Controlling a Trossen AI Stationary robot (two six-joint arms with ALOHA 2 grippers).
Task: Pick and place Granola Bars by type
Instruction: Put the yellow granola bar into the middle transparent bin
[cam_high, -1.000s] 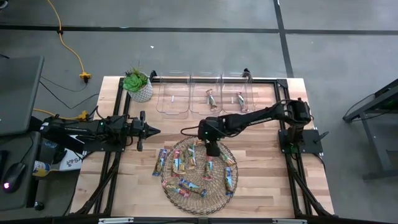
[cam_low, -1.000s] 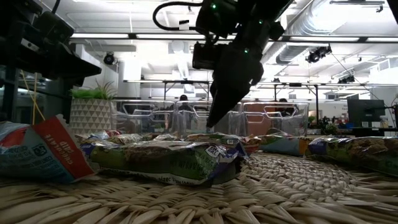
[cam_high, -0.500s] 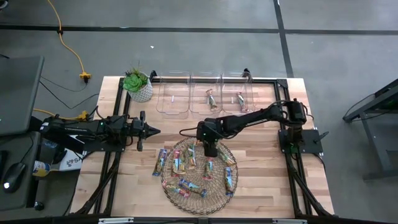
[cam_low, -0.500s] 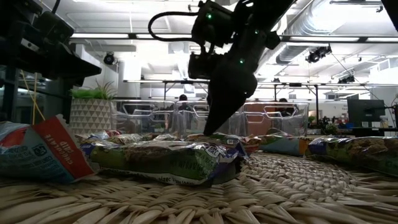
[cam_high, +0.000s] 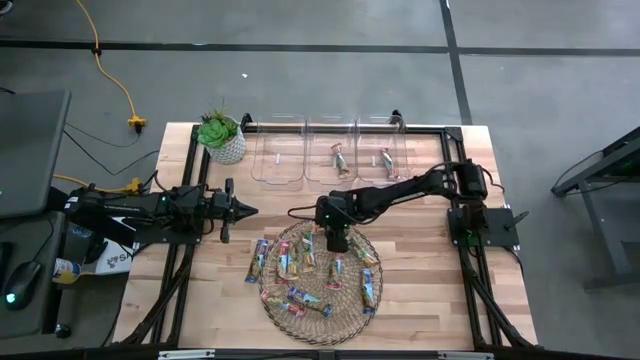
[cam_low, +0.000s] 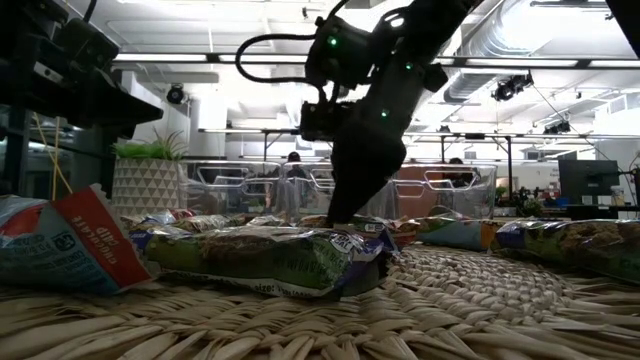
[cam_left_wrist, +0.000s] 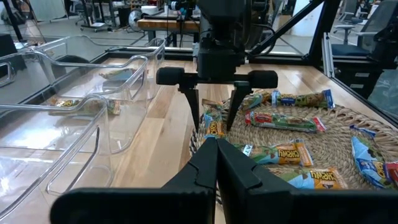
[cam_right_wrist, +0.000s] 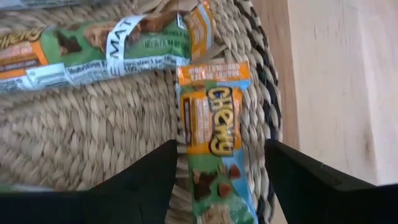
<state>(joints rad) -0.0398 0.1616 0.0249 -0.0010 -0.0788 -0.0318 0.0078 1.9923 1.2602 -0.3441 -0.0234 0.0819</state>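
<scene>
The right claw (cam_high: 338, 243) hangs low over the far edge of the round wicker mat (cam_high: 322, 322), its two fingers spread wide and pointing down. Between them, in the right wrist view, lies a green and orange granola bar (cam_right_wrist: 214, 134) flat on the weave near the mat's rim; the fingers (cam_right_wrist: 144, 180) stand on either side of it, and whether they touch it cannot be told. The claw has hold of nothing. The left wrist view shows the same claw (cam_left_wrist: 214, 118) from across the surface, fingers straddling that bar at the mat's rim.

Just beyond the bar in the right wrist view lies a longer green-wrapped bar (cam_right_wrist: 93, 50), crosswise on the mat. The other Granola Bars (cam_high: 300, 262) are scattered over the mat in blue, green and pink wrappers, a few overlapping its edge. In the low view, a green bar (cam_low: 260, 258) and a red and white one (cam_low: 60, 245) lie close to the camera.

Behind the mat, three clear bins (cam_high: 330, 128) stand in a row at the surface's far edge; the middle and right ones each hold a bar, and I cannot see anything in the left one. A potted plant (cam_high: 221, 138) sits beside the left bin.

The left claw (cam_high: 248, 210) waits shut above the wooden surface (cam_high: 420, 290), to the left of the mat, holding nothing.
</scene>
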